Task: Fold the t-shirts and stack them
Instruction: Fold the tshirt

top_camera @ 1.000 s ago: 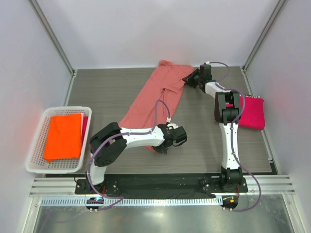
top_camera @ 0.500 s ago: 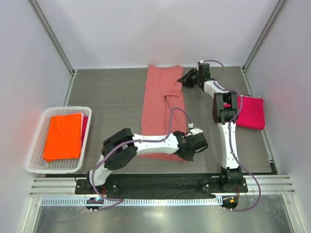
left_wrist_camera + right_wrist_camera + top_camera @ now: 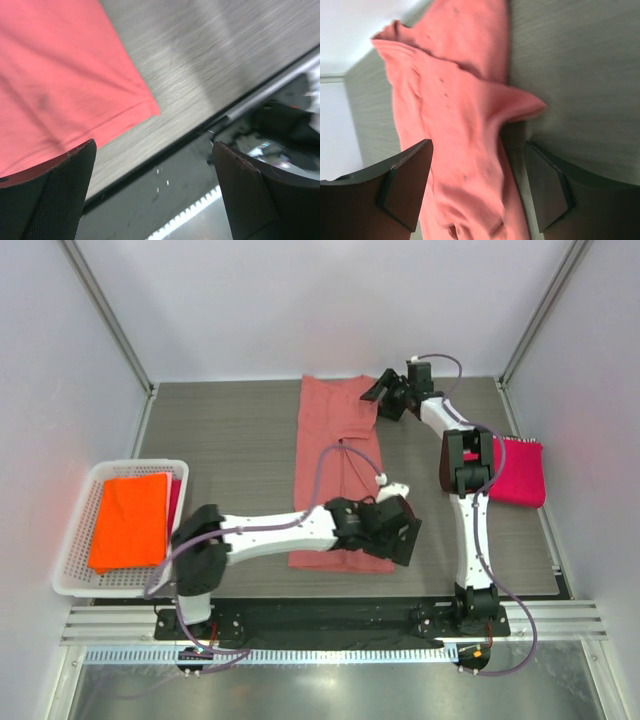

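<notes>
Hovering with its jaws spread wide and nothing between them, the left gripper (image 3: 400,530) sits just off the near right corner of the salmon-pink shirt (image 3: 335,455). Its wrist view shows that hemmed corner lying flat on the table (image 3: 220,440), clear of both fingers. The right gripper (image 3: 385,390) is at the shirt's far right corner, also open. In its wrist view the fingers straddle the loose sleeve tip without pinching it.

The two grippers stand at opposite ends of the same long edge. That likely explains how the shirt lies: a narrow strip running away from the arms, its right side doubled over toward the middle. A fold carried by both ends at once would set the edge down straight. The near hem looks square, but the cloth around the far sleeve is rumpled and may need smoothing.

The shirt seems only partly folded, since it probably needs halving along its length before stacking.

Well to the right of the salmon-pink shirt, a magenta shirt (image 3: 520,475) lies folded at the table's side, a likely base for the stack. Well to its left, a basket (image 3: 72,535) holds an orange shirt (image 3: 130,520), with a sliver of magenta cloth beside it. These are probably waiting their turn.
</notes>
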